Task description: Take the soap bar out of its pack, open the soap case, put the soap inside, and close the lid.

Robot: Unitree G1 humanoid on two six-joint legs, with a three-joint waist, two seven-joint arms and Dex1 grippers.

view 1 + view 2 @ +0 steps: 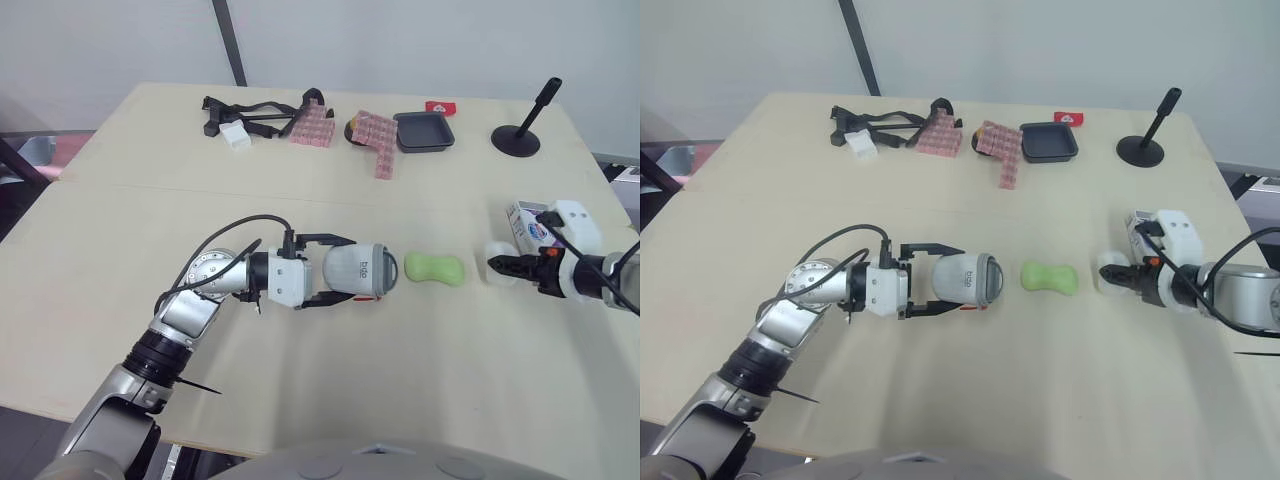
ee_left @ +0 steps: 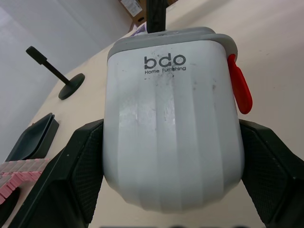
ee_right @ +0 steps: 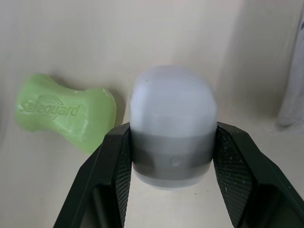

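Looks like the opening step is done: the soap case (image 1: 360, 270) is clamped in the left gripper (image 1: 345, 270) jaws, and the lid (image 3: 172, 104) is gripped by the right gripper (image 3: 172, 132) jaws. The green soap (image 1: 434, 268) is lying on the bench (image 1: 300, 380) between them. The lid probably has to be parked first.

The white soap case (image 2: 171, 123) on the left carries "bdo", with "Home Furnishing" printed smaller beneath. The green soap bar (image 3: 64, 116) to its right has "Safeguard" pressed into it.
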